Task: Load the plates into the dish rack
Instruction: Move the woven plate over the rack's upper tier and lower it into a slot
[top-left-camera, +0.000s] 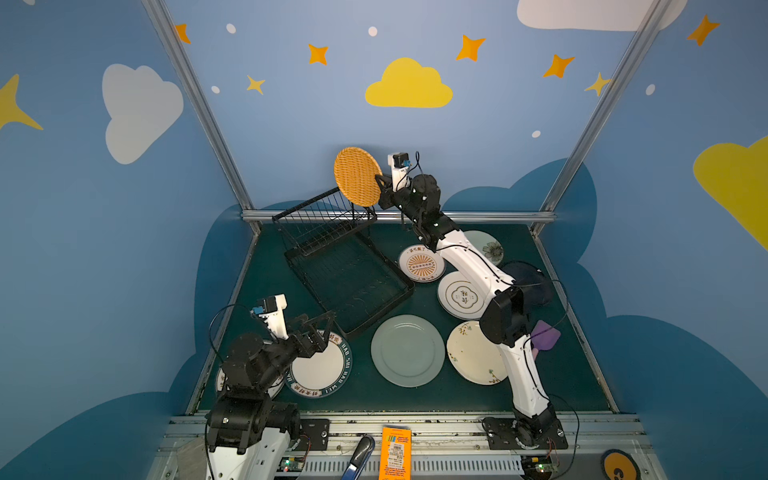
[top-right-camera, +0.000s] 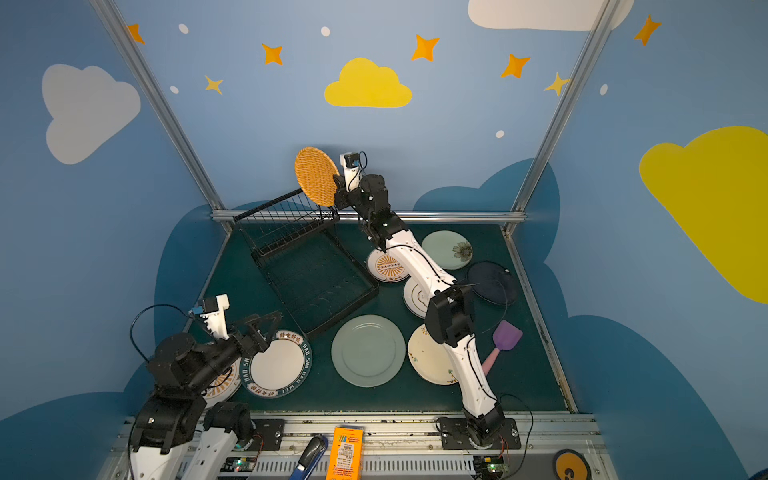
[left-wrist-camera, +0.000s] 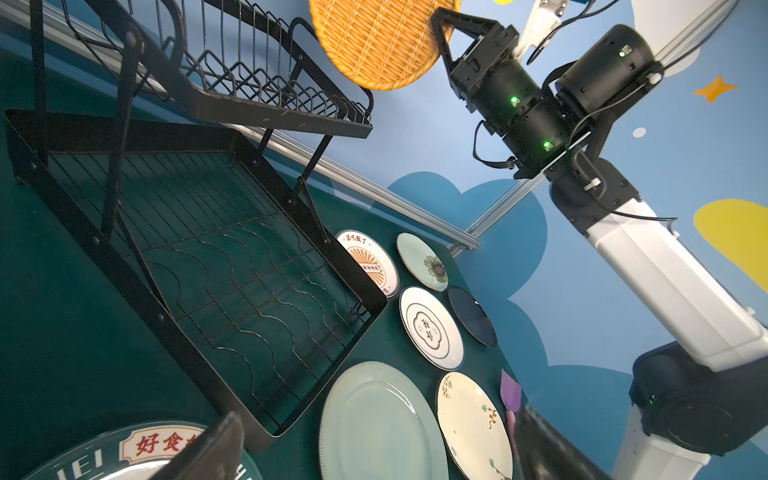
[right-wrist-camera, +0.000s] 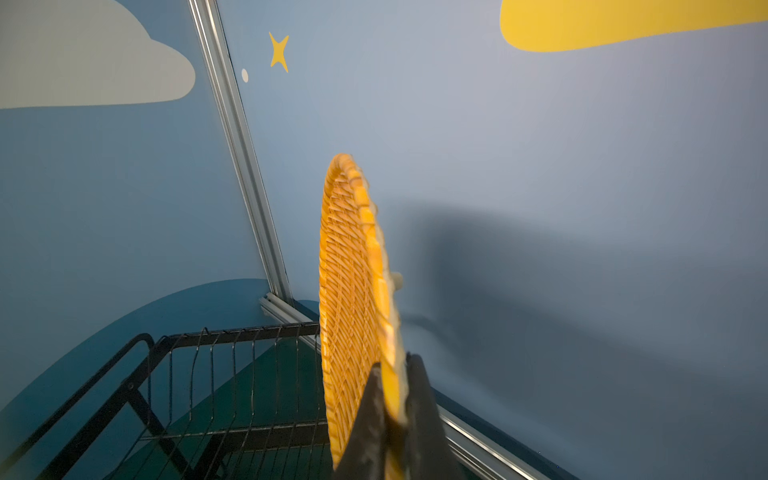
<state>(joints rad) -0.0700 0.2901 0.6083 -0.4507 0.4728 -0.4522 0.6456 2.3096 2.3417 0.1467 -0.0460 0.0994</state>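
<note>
Right wrist view, right gripper (right-wrist-camera: 394, 365) clamped on round orange woven plate (right-wrist-camera: 349, 291) (edge-on), wire dish rack (right-wrist-camera: 249, 334) below, left gripper (top-left-camera: 325, 330) apart

Nine plates (top-left-camera: 407, 351), one dish rack (left-wrist-camera: 282, 118), one purple spatula (top-right-camera: 506, 336).

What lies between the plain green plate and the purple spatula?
The cream floral plate, lying flat; the right arm crosses above it in both top views. The left wrist view shows it too.

The dish rack (top-left-camera: 345, 270) is standing back left on the tabletop (top-left-camera: 374, 401). One plate (top-left-camera: 357, 176) is hanging on edge above its basket (top-left-camera: 320, 224); six plates (top-left-camera: 407, 351) are lying to its right, two more plates (top-left-camera: 320, 370) before it.
</note>
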